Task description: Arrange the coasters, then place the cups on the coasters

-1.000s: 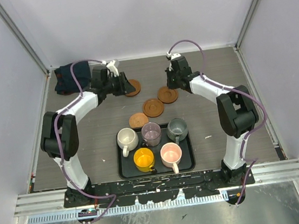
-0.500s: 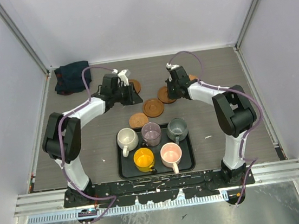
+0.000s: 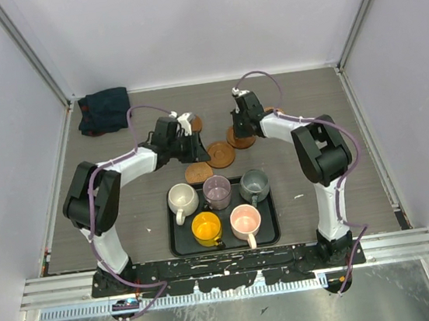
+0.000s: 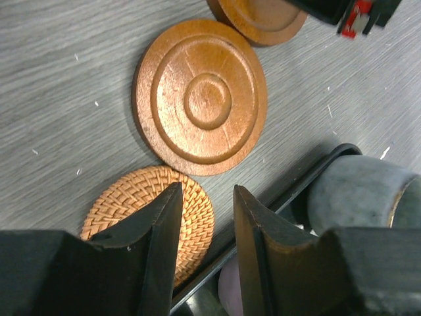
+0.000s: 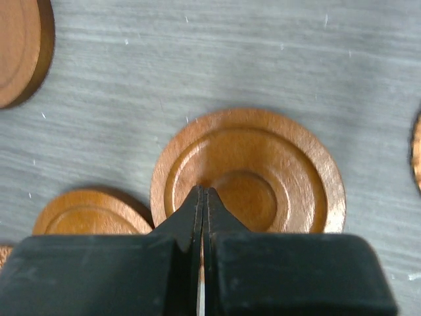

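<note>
Woven coaster (image 4: 148, 210) lies just beside the rim of the black tray (image 3: 181, 244), abutting a ringed wooden coaster (image 4: 200, 95). The left gripper (image 4: 207, 191) hangs over them, jaws apart and empty.

Risk: closing here, a finger could snag the tray rim or drag both discs together.

The right gripper (image 5: 202, 192) is closed on nothing, tips over a dished coaster (image 5: 263, 174); contact is unclear from this view.

Risk: a push could slip off the rim or knock its neighbour (image 5: 92, 214).

All five cups (image 3: 217, 191) sit on the tray.
</note>
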`<state>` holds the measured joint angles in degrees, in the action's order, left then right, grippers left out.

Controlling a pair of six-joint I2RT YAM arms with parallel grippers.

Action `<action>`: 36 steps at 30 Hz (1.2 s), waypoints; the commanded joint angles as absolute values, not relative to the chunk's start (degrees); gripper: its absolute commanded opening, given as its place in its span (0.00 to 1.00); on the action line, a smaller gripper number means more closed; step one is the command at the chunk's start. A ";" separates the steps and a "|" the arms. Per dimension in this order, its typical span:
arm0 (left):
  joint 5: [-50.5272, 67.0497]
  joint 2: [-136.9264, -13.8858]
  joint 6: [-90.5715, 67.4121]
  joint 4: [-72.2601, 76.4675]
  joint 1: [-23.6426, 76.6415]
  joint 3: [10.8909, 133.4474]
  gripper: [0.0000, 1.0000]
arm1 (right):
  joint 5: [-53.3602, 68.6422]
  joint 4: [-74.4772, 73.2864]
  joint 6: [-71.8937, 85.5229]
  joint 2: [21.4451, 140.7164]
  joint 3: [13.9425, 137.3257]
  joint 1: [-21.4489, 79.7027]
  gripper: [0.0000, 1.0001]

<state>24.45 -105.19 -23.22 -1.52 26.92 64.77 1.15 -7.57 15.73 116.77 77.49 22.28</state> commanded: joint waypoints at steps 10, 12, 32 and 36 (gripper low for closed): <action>20.66 -100.65 -21.32 -0.82 26.99 63.88 0.41 | 0.33 -12.70 15.22 127.52 92.06 20.34 0.01; 20.24 -100.48 -21.03 -1.20 26.98 63.94 0.41 | 0.62 -12.70 14.86 127.94 92.94 20.12 0.01; 17.32 -97.90 -18.89 -3.75 26.98 63.33 0.41 | 4.44 -10.35 11.69 122.85 94.04 19.75 0.01; 17.33 -96.45 -18.81 -4.33 26.98 62.08 0.33 | 4.13 -6.30 11.70 115.07 87.34 20.70 0.01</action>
